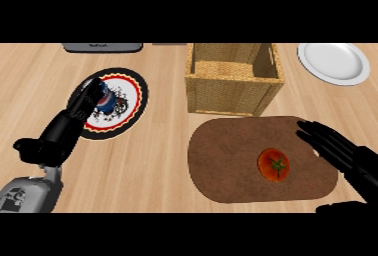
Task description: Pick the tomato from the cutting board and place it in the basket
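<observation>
A red tomato [274, 164] with a green stem lies on the right half of the brown cutting board [229, 160]. Behind the board stands a woven basket [232, 92] with nothing visible inside. My right hand [336, 150] is open over the board's right edge, fingers straight and pointing up-left, a short way right of the tomato and apart from it. Its thumb [347, 208] shows at the lower right. My left hand [63, 132] is open at the left, its fingers lying over a patterned plate [125, 100].
A white plate [334, 62] sits at the back right. A grey appliance [102, 47] shows at the back left edge. The patterned plate has a red, white and black rim. Bare wooden counter lies between the patterned plate and the board.
</observation>
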You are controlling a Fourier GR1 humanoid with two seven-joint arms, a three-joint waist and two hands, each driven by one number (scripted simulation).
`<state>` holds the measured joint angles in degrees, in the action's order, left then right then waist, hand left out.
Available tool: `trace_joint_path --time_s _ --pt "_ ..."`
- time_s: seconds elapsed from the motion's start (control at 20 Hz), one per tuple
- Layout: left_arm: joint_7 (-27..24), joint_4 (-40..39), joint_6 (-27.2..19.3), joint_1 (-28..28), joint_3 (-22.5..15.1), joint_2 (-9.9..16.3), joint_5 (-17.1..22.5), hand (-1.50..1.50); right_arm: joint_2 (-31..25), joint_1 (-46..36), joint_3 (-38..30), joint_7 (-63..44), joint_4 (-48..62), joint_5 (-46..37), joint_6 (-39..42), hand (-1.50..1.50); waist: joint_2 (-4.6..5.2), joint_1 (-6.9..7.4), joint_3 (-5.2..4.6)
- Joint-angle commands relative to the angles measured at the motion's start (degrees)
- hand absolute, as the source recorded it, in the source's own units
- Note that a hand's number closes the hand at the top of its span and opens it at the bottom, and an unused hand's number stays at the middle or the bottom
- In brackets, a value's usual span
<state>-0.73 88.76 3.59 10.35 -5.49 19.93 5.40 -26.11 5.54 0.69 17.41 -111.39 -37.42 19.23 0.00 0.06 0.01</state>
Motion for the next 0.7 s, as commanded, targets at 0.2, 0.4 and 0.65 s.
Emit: trace_joint_path --time_s 0.2,0.4,0.65 --pt "2.22 0.72 4.79 0.1 4.14 -0.43 0.57 0.0 3.94 2.35 1.13 1.89 -4.44 -1.79 1.47 -1.5 -0.08 -0.32 -0.02" --pt "1.07 0.87 5.2 -1.65 4.0 -2.39 -2.41 0.0 5.79 1.79 0.98 6.83 1.03 -3.05 -0.04 -1.5 -0.04 -0.19 -0.01" --pt "4.34 4.13 3.86 -0.39 4.34 -4.88 -4.6 0.0 5.7 4.3 -0.71 9.22 0.69 -5.36 0.11 -1.5 -0.06 -0.24 0.0"
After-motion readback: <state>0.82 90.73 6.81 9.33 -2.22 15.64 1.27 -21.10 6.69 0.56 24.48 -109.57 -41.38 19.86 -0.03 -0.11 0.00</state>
